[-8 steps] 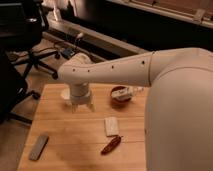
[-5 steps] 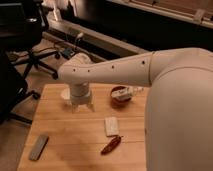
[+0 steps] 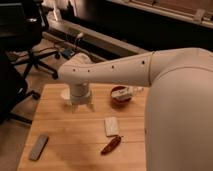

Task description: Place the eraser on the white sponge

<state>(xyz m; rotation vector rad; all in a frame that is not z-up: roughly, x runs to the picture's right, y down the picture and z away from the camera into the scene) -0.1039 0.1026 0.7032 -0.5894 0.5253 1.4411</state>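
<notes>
The grey eraser (image 3: 38, 147) lies flat near the wooden table's front left corner. The white sponge (image 3: 111, 126) lies flat near the middle of the table, right of the eraser. My gripper (image 3: 81, 106) hangs from the white arm over the back left part of the table, pointing down. It is well behind the eraser and to the left of and behind the sponge. Its two fingers stand apart and hold nothing.
A red chili pepper (image 3: 111, 145) lies just in front of the sponge. A red bowl (image 3: 121, 99) with a white item in it stands at the back. A round white cup (image 3: 65, 94) peeks out behind the gripper. Office chairs stand left of the table (image 3: 65, 160).
</notes>
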